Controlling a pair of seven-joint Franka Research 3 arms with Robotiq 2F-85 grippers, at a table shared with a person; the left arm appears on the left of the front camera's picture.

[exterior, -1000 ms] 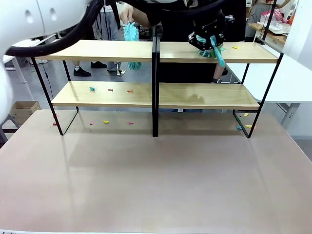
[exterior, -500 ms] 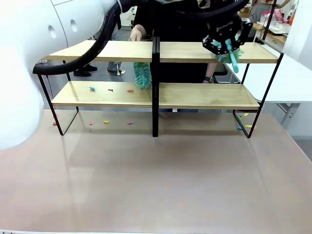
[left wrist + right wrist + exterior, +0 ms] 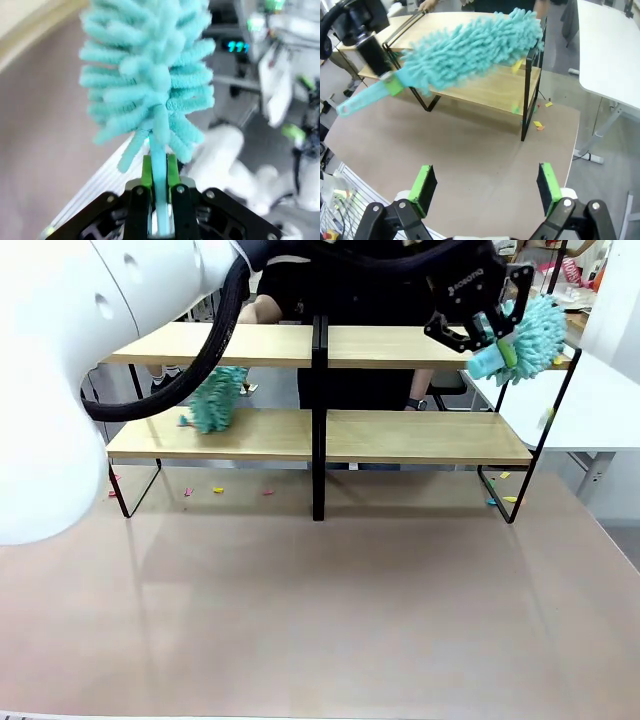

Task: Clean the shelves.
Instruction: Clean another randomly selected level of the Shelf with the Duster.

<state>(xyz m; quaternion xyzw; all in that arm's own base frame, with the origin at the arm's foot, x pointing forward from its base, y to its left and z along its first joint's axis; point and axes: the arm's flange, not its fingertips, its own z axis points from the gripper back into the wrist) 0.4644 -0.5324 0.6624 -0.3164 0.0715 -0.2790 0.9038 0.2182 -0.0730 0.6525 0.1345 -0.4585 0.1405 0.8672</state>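
The shelves stand across the far half of the table, light wood boards in a black frame. My left gripper is at the right end of the top board, shut on the handle of a teal fluffy duster whose head pokes past the frame. In the left wrist view the green pads of my left gripper pinch the duster stem. A person holds a second teal duster on the lower left board. My right gripper hangs open above the table, looking at the shelves and the duster.
Small coloured scraps lie on the table under the left boards, and more scraps by the right frame leg. A white side table stands just right of the shelves. The brown tabletop in front is bare.
My left gripper swept its duster rightwards along the top right board to its end. The person's duster went from the top left board down to the lower left board.
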